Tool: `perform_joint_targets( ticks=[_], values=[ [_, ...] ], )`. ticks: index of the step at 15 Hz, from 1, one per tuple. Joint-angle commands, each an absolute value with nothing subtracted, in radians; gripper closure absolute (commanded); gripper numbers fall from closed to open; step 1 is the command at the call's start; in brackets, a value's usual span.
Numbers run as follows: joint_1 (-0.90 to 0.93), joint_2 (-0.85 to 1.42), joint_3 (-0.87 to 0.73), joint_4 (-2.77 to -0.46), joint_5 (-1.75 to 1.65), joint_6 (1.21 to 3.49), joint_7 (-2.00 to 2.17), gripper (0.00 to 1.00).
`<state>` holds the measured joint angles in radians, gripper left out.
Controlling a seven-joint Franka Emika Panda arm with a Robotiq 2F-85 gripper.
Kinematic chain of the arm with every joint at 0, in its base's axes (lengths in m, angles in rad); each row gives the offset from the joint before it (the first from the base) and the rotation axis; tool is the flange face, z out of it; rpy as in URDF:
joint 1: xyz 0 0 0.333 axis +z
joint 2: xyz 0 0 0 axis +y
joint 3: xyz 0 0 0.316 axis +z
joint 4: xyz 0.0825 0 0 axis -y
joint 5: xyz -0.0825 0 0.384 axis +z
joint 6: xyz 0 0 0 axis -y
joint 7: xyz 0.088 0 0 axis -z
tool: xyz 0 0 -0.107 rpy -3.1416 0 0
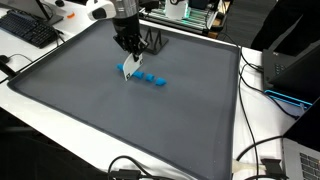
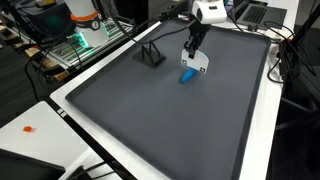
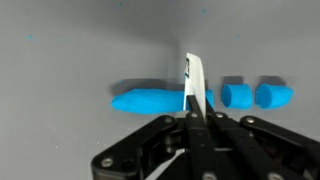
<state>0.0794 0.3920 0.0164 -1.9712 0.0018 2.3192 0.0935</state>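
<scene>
My gripper (image 3: 197, 116) is shut on a thin white blade (image 3: 195, 78) that stands on edge. The blade's tip rests on a long blue dough roll (image 3: 145, 100) lying on the grey mat (image 3: 80, 50). Just to the right of the blade lie two short cut blue pieces (image 3: 236, 95) (image 3: 272, 95). In an exterior view the gripper (image 1: 128, 48) points down over the mat, with the blade (image 1: 127, 70) at the left end of a row of blue pieces (image 1: 152, 79). In an exterior view the gripper (image 2: 192, 45) holds the blade (image 2: 198, 62) above the blue dough (image 2: 187, 76).
A small black wire stand (image 1: 152, 42) (image 2: 150, 55) sits on the mat behind the gripper. The raised black rim of the mat (image 1: 240, 100) runs all around. A keyboard (image 1: 30, 30) and cables (image 1: 265, 160) lie on the white table outside it.
</scene>
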Motion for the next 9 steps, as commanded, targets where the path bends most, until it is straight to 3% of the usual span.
perform_joint_targets(
  ticks=[1,9],
  values=[
    [0.071,0.408,0.017,-1.987,-0.004,2.341,0.087,0.99],
    [0.072,0.442,0.025,-1.988,0.003,2.337,0.077,0.99]
  ],
)
